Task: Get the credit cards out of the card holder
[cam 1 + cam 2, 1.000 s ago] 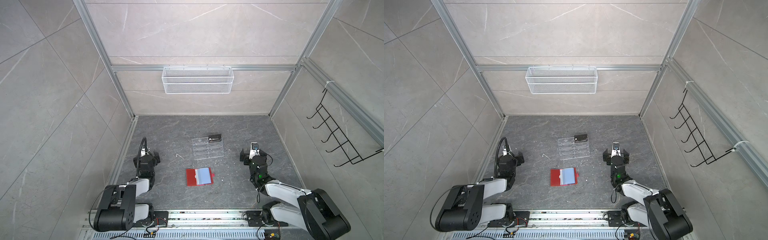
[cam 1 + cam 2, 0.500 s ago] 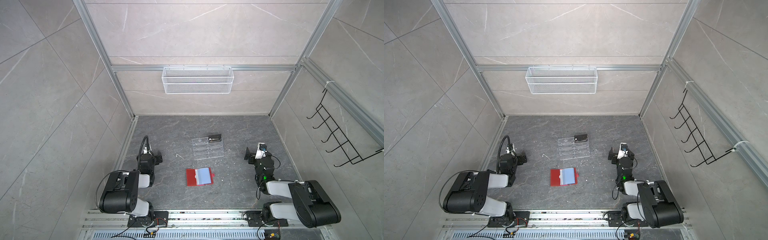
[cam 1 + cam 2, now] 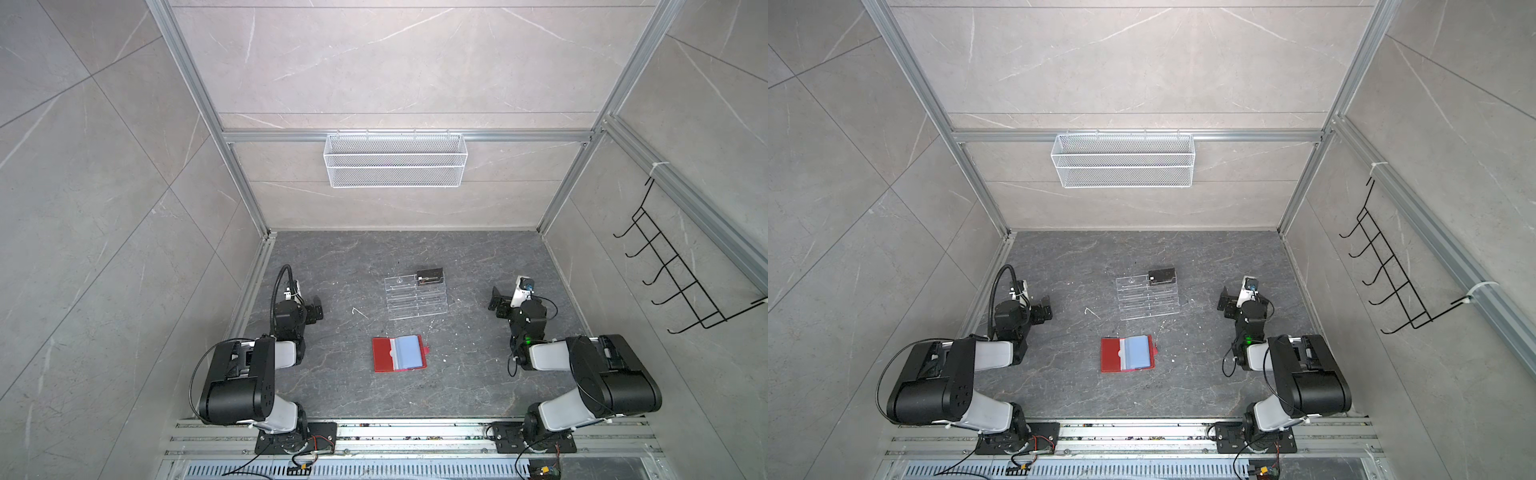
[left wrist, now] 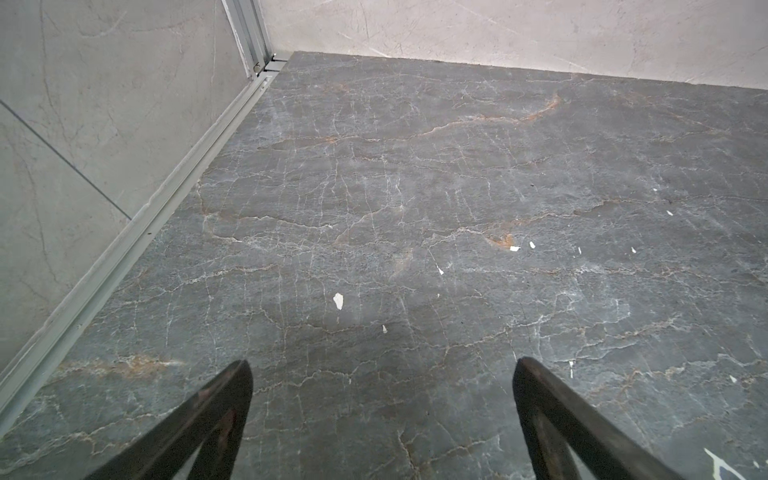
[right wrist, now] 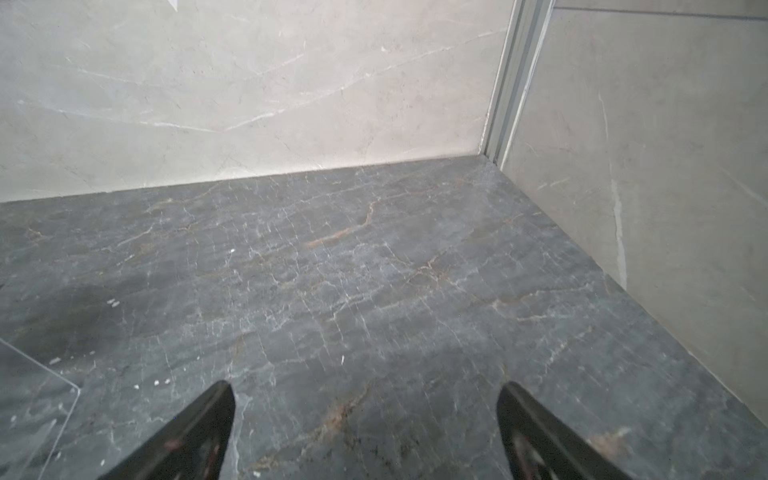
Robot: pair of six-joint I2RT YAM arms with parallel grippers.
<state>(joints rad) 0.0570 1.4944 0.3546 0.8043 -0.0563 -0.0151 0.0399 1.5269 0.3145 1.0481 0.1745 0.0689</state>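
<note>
The red card holder (image 3: 384, 354) (image 3: 1113, 354) lies open and flat on the dark floor in both top views, its bluish clear sleeves (image 3: 409, 352) on the right half. I cannot tell whether cards are inside them. A dark credit card (image 3: 430, 276) (image 3: 1161, 275) rests on the far tier of a clear acrylic rack (image 3: 417, 300). My left gripper (image 3: 316, 309) (image 4: 382, 368) stands open at the left over bare floor. At the right, my right gripper (image 3: 497, 301) (image 5: 365, 390) is open too, with only floor between its fingers. Both are well apart from the holder.
A corner of the clear rack (image 5: 39, 401) shows in the right wrist view. A white wire basket (image 3: 395, 160) hangs on the back wall and a black hook rack (image 3: 681, 286) on the right wall. Aluminium rails (image 4: 137, 232) edge the floor beside the left gripper.
Both elbows have swung toward the back wall. The right gripper has drifted a little right and back. Both grippers stayed open; holder and card have not moved.
</note>
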